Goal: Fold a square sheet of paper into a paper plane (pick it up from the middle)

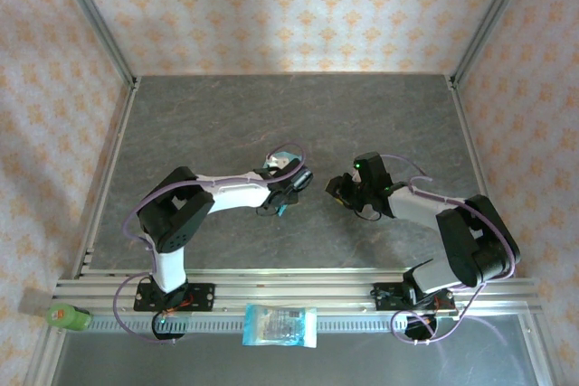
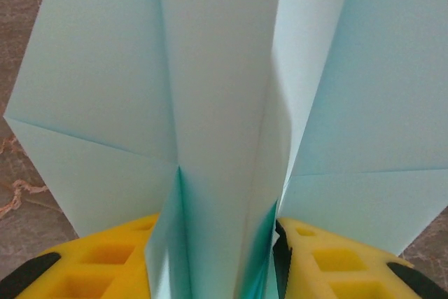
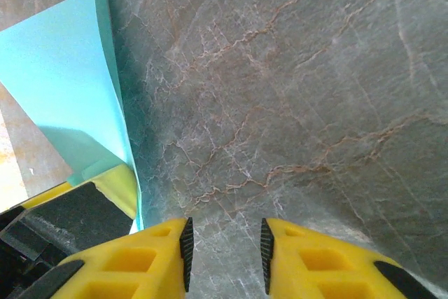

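One paper plane (image 2: 224, 103) at left pincer (image 2: 225, 243), far from table (image 1: 199, 124) edges.

Paper plane (image 2: 217, 89): light teal-blue paper, plain, unmarked, folded lengthwise w/ sharp creases. Centre fold sat between the yellow fingers of left claw (image 2: 222, 225); wing panels spread to L and R. Posn: approx. mid-bench (image 1: 208, 124).

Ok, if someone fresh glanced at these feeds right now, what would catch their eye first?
The light teal paper plane, creased down the centre with wings spread, sits between the left claw's yellow fingers mid-table. Beside it the right claw hangs open and empty over the grey marbled table. A blue-and-white packet lies at the near edge, in the middle.
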Action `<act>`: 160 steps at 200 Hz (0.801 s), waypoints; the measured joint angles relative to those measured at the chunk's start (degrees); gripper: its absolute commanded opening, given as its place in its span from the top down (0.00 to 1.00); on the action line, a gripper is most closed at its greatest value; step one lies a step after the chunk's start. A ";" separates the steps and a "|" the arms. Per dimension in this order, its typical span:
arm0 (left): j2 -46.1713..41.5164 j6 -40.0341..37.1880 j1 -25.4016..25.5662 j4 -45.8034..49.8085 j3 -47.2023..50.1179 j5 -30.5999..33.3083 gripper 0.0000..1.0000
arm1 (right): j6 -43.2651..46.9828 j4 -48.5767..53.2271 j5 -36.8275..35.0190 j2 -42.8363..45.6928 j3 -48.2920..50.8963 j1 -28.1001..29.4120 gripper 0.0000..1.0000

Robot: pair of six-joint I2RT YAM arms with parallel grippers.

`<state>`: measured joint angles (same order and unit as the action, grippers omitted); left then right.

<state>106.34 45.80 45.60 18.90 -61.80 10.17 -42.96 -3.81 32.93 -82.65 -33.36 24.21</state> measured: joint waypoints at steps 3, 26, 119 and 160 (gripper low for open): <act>-0.04 0.20 0.04 0.02 0.00 0.11 0.55 | 0.24 0.20 0.00 0.02 -0.11 -0.04 0.67; -0.61 1.62 0.50 0.90 0.00 0.55 0.51 | 1.64 1.92 -1.11 1.27 -1.29 -0.55 0.64; -14.34 3.45 1.53 3.61 1.11 6.64 0.35 | 12.50 8.44 -28.63 14.49 -5.11 -6.27 0.23; -25.81 -2.75 -7.45 0.09 8.41 16.52 0.01 | 24.22 -5.57 -49.48 16.02 -0.35 -9.27 0.15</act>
<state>80.53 43.05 38.15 18.98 -53.39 26.70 -18.74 -9.39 -16.56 -66.63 -33.71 14.94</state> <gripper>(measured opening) 0.865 0.852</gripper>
